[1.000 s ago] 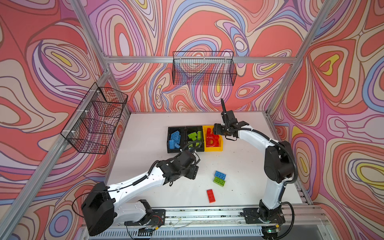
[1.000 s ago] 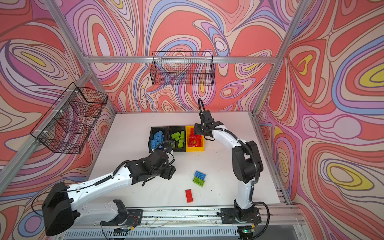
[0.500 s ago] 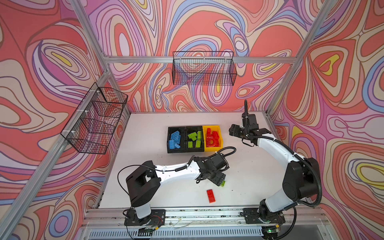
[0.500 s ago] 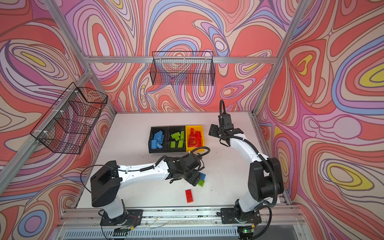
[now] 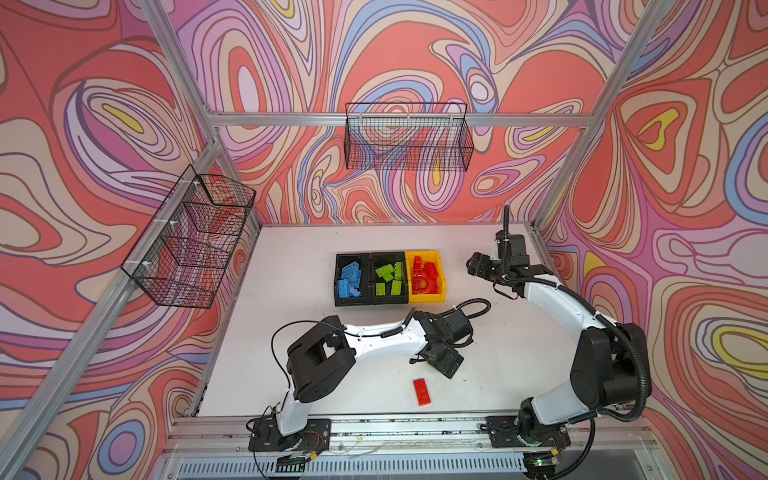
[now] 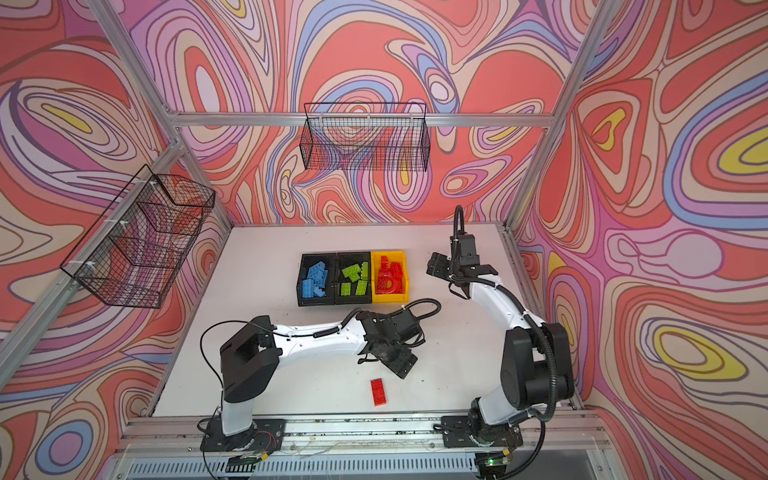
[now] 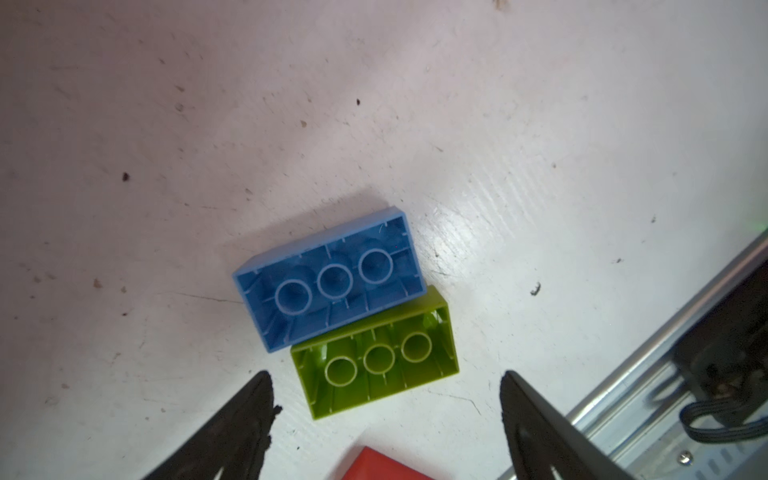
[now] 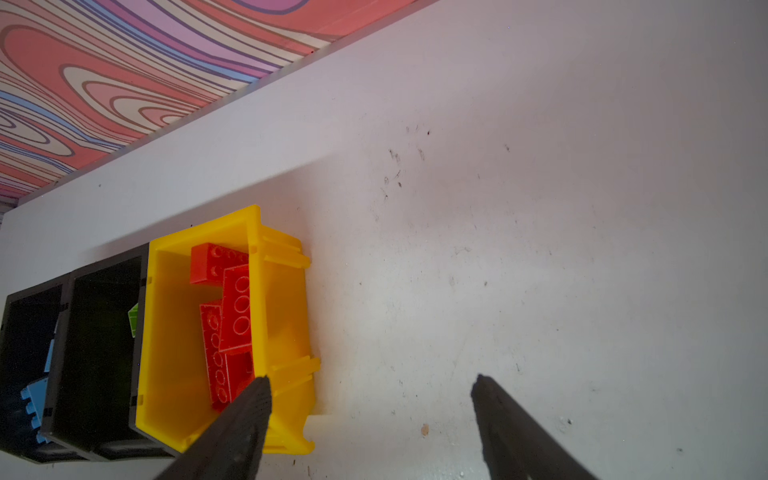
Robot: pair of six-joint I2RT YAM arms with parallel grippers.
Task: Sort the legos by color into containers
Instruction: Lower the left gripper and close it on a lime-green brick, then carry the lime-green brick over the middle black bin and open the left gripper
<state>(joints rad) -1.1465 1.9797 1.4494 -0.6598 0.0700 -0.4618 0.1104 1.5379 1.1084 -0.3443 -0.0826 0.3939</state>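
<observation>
Hovering over the last loose pair, the left gripper [image 7: 385, 376] has its jaws spread wide and nothing pinched. The green brick [image 7: 374, 353] lies hollow side up just ahead of the tips, and the blue brick [image 7: 328, 282] touches its far long side. The green brick's long axis runs nearly across the gap from finger to finger, slightly skewed, so I reckon a close from here would catch it end to end. The red brick [image 5: 421, 391] lies apart on the bench [image 5: 291, 332], nearer the front rail.

The right gripper [image 8: 370, 379], also spread and empty, hangs beside the yellow container [image 8: 199, 232], well apart from the pair, so the left arm is the nearer one.

A second ago the left gripper was back by the containers and the right was over the yellow one. Now the left has swung across, and it hides the pair in both top views.
</observation>
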